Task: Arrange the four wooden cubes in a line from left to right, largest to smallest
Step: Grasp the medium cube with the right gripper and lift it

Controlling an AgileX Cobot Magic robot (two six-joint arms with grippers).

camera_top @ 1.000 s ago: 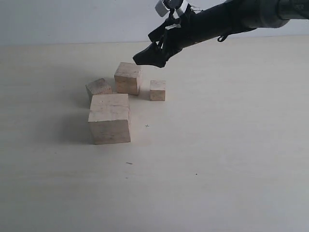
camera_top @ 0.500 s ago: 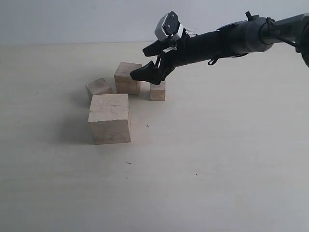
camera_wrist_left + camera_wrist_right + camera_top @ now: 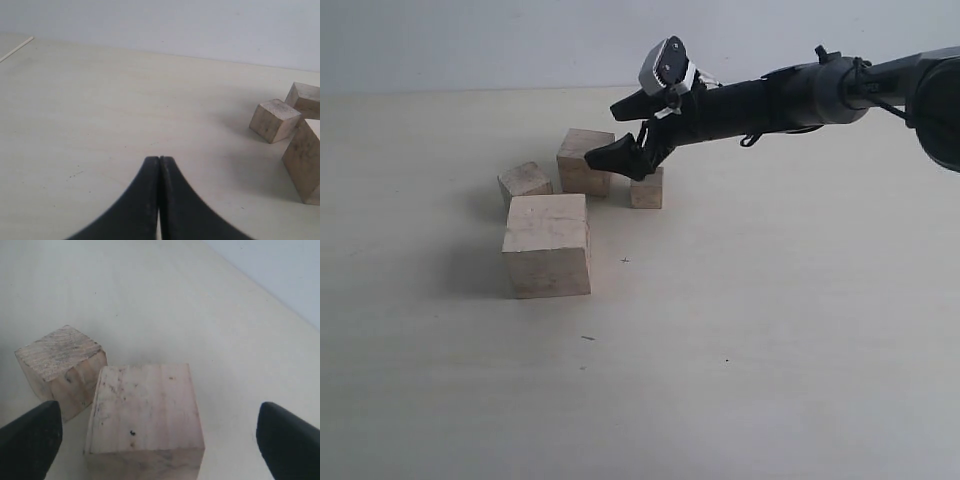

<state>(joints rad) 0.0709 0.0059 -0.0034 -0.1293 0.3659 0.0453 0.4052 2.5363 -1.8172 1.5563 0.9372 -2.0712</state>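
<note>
Four wooden cubes lie close together left of centre. The largest cube (image 3: 547, 245) (image 3: 304, 162) is nearest the front. Behind it are a smaller cube (image 3: 525, 182) (image 3: 274, 120) (image 3: 60, 365), the second-largest cube (image 3: 583, 160) (image 3: 306, 97) (image 3: 145, 410) and the smallest cube (image 3: 646, 190). My right gripper (image 3: 608, 132) (image 3: 159, 415) is open and hangs low over the second-largest cube, one finger on each side, touching nothing. My left gripper (image 3: 159, 161) is shut and empty, well clear of the cubes; the exterior view does not show it.
The pale table (image 3: 770, 330) runs wide and bare to the right and front of the cubes. The right arm (image 3: 790, 95) reaches in from the upper right. A pale wall (image 3: 470, 40) stands behind the table.
The right gripper, still open, has come down and moved left, from above the cubes to just over the second-largest one. The cubes have not moved.
</note>
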